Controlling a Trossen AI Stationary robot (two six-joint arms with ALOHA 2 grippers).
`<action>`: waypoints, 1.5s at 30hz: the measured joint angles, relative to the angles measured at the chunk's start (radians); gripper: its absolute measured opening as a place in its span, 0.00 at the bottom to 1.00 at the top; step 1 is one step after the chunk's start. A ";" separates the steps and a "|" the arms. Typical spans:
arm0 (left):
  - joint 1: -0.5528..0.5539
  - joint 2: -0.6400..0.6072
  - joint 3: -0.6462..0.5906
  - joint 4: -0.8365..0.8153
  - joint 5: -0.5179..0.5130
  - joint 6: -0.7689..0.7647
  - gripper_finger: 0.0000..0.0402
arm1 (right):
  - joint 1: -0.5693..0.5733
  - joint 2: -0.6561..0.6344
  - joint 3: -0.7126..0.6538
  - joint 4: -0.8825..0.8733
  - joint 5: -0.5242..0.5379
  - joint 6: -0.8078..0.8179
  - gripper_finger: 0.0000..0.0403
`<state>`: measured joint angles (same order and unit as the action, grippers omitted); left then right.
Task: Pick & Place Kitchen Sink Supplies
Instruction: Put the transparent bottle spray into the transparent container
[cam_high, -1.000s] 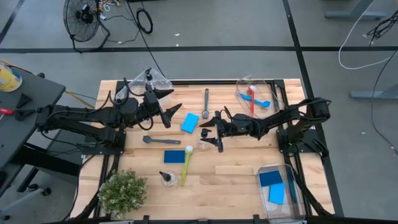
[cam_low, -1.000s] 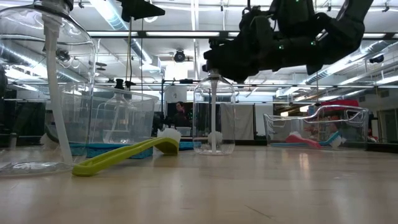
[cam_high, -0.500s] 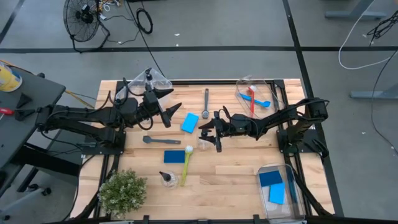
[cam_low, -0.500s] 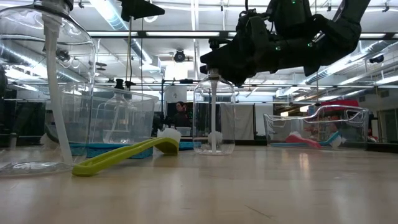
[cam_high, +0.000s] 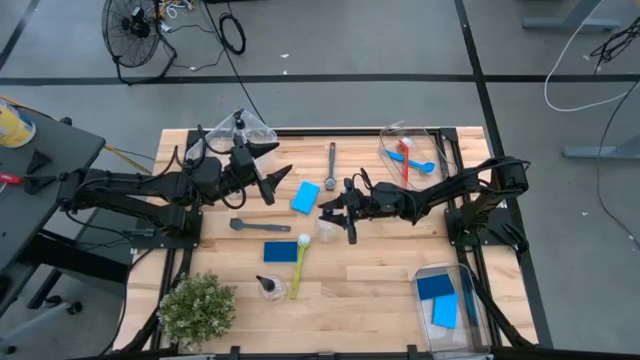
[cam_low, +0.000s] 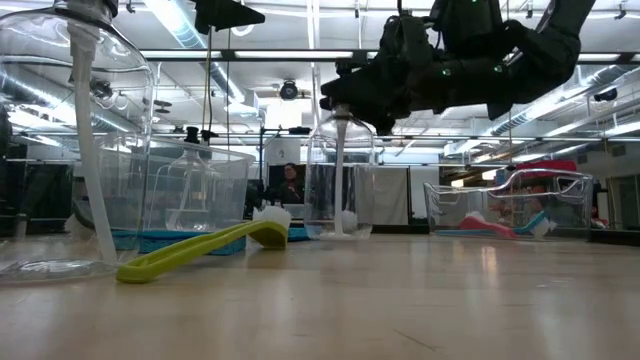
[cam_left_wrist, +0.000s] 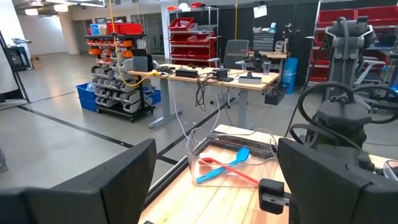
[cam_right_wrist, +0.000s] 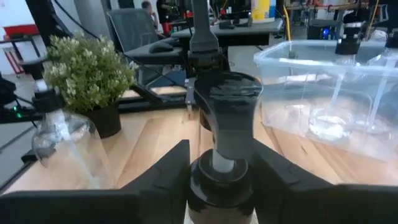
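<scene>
Listing from the left side across: potted plant (cam_high: 197, 308) at the near-left corner of the table (cam_high: 375, 285), not part of the sort; clear bin (cam_high: 243, 130) at the far-left corner, holding at least one black-topped bottle, so evidently the bottle bin; left gripper (cam_high: 272, 178) hanging just in front of that bin, fingers spread and empty, apparently waiting. Grey brush (cam_high: 258, 226) lying flat near the left arm; blue sponge (cam_high: 281, 251) flat beside it; small clear bottle (cam_high: 267, 287) upright near the plant; yellow-green brush (cam_high: 300, 260) lying along the table beside the sponge, its white head towards the centre. Second blue sponge (cam_high: 305, 196) flat at centre; second grey brush (cam_high: 331, 164) beyond it. Right gripper (cam_high: 333, 213) at mid-table, fingers closed round the black pump neck of a clear pump bottle (cam_low: 338, 185); held by the neck, probably because that narrow part fits between the fingers; whether its base touches the table cannot be told. Far-right bin (cam_high: 410, 155) holding red and blue brushes; near-right bin (cam_high: 446, 298) holding blue sponges, each kind sorted apart.
</scene>
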<state>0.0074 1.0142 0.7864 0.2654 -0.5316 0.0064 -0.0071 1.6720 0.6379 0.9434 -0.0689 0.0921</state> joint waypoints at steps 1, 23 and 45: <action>0.000 0.000 0.000 0.000 0.000 0.000 0.85 | 0.000 -0.001 0.009 -0.001 0.000 -0.001 0.32; 0.019 0.000 0.000 0.008 -0.026 0.006 0.85 | -0.121 -0.006 0.330 -0.352 -0.056 -0.179 0.34; 0.067 -0.015 -0.001 0.003 0.173 -0.046 0.85 | -0.240 -0.235 0.330 -0.409 -0.105 -0.080 0.34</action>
<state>0.0744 0.9993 0.7853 0.2682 -0.3591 -0.0395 -0.2469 1.4370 0.9676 0.5346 -0.1738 0.0117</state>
